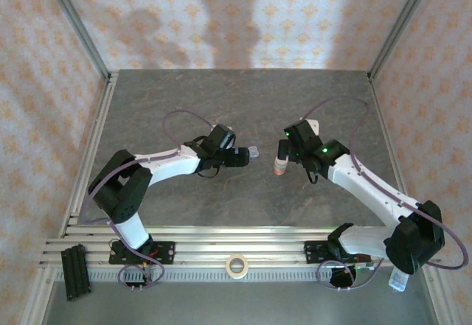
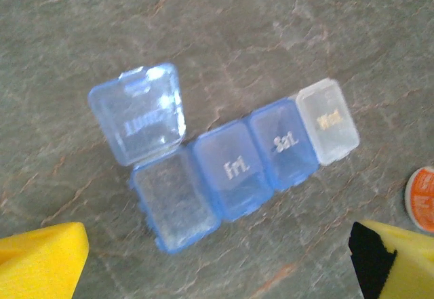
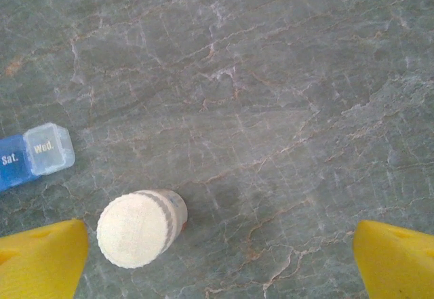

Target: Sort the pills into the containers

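Nearest me, a roll of tape (image 1: 236,265) lies on the front rail between the two arm bases; further in, the right gripper (image 3: 217,258) hangs with its yellow fingers spread wide, holding nothing; the white-capped orange bottle (image 3: 139,228) stands on the grey table (image 3: 285,109) between those fingers, nearer one of them; the left gripper (image 2: 217,262) hovers just as wide and empty over the pill-organiser strip (image 2: 230,170); its end compartment (image 2: 173,201) has the lid flipped up, while those marked Fri, Sat and Wed are shut; strip and bottle sit near each other, not touching.
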Robot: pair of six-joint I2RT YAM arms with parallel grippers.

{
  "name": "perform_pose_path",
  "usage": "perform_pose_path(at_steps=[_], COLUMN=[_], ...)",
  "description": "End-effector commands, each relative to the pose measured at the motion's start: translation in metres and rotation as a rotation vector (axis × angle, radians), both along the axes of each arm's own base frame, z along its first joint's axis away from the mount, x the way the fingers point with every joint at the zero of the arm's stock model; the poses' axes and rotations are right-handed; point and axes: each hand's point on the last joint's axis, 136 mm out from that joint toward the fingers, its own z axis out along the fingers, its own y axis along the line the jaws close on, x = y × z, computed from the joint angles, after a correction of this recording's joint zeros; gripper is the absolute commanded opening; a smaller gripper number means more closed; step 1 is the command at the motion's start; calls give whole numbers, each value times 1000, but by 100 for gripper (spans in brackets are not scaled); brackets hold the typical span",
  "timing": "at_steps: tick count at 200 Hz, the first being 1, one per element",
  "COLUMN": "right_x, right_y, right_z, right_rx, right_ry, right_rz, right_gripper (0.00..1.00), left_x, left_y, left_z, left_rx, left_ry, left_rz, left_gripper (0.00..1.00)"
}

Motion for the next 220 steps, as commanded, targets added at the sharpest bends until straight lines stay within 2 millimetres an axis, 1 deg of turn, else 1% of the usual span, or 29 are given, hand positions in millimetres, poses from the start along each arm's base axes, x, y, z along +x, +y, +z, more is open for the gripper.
perform_pose_path(at_steps=[1, 33, 66, 121, 174, 191, 220], right_x=[-3, -6, -9, -15, -18, -19, -21], right_y=[4, 9, 6, 9, 8, 7, 8], right_z=[-3, -7, -12, -24, -27, -28, -29], right_rx=[16, 52, 54, 79, 96, 98, 107], right_ry=[35, 42, 55, 85, 89, 94, 104], right_rz=[19, 33, 19, 22, 19, 17, 16], right_gripper=[100, 100, 100, 100, 100, 100, 100], left_x=[11, 16, 22, 31, 38, 41, 40], left_y=[-11, -15, -23, -35, -46, -49, -49], left_z=[5, 1, 0, -1, -1, 4, 3], left_rx=[-31, -34, -44, -55, -58, -65, -54], left_ry=[-18, -16, -13, -11, -12, -19, -16], left_rz=[9, 12, 8, -5, -21, -28, -42], left_gripper=[100, 100, 100, 100, 100, 100, 100])
